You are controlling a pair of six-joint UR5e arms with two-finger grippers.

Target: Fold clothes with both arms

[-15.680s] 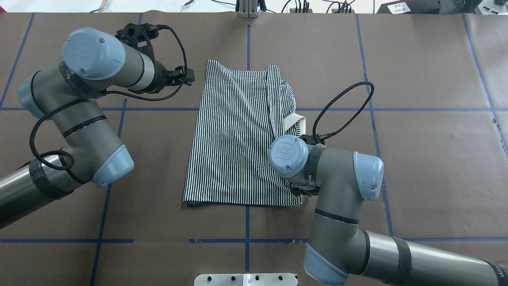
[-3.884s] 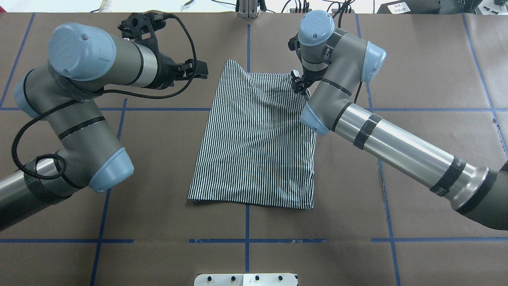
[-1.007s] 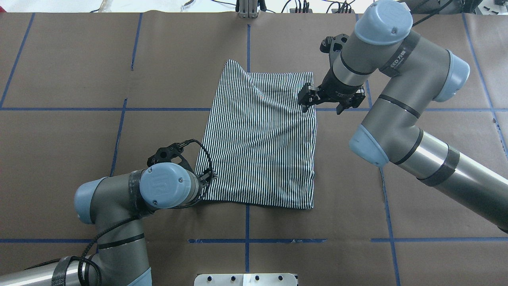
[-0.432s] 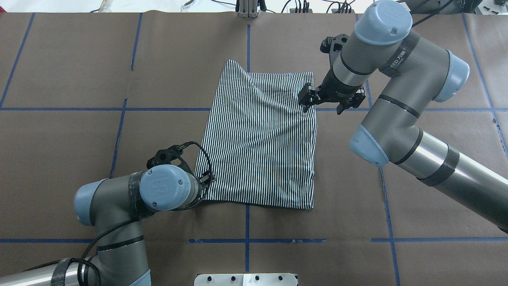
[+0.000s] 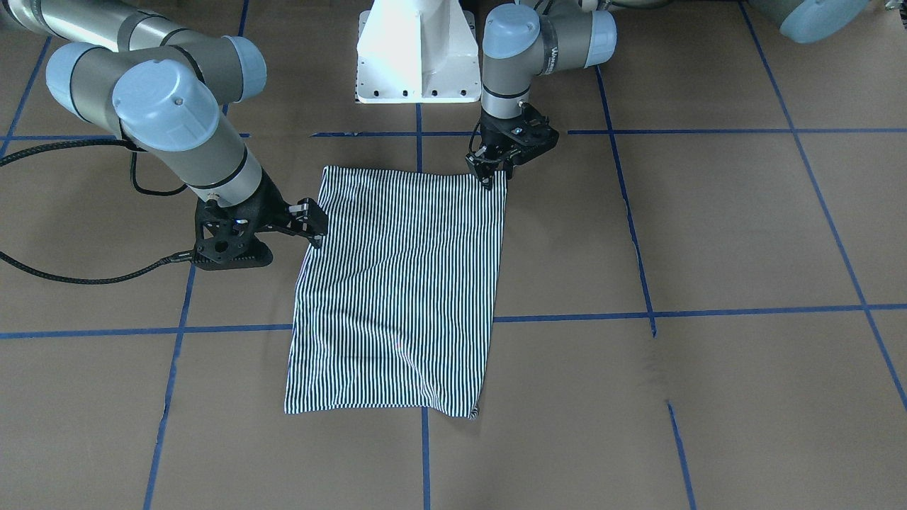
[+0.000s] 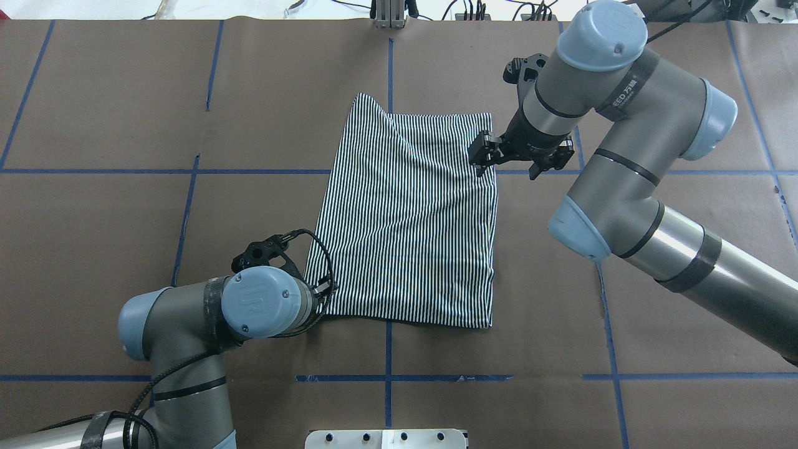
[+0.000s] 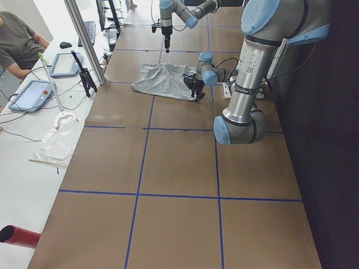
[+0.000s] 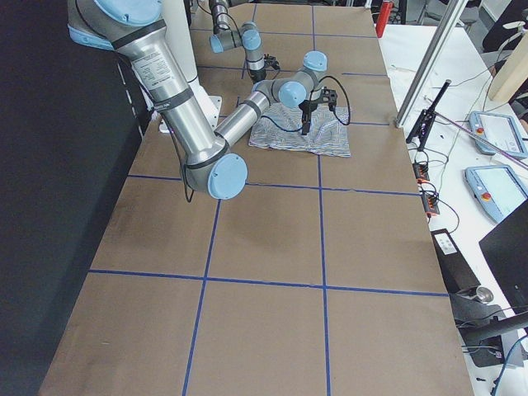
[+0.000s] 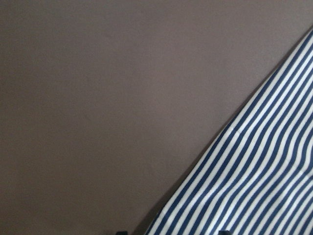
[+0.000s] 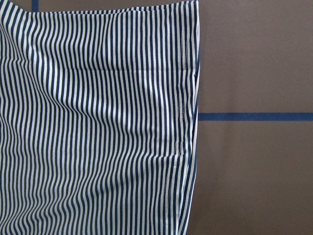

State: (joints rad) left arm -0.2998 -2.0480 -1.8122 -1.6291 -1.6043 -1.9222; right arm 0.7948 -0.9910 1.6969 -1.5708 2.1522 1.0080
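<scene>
Moved a long way toward the robot at the polo shirt (image 6: 405,218) near corner: left gripper (image 5: 487,173), fingers apart, gripping nothing. Moved away from the robot at the right edge: right gripper (image 6: 506,173), spread wide, empty.

A brown paper cover (image 6: 93,249) lies over the table, marked into squares by blue tape lines (image 6: 62,378). A white pedestal base (image 5: 417,57) stands at the robot's edge. On a white bench alongside, near a person (image 7: 14,39), lie two screen pendants (image 7: 31,95), a keyboard (image 7: 88,32), a clear plastic bag (image 7: 56,143) and a red cylinder (image 7: 17,235).
</scene>
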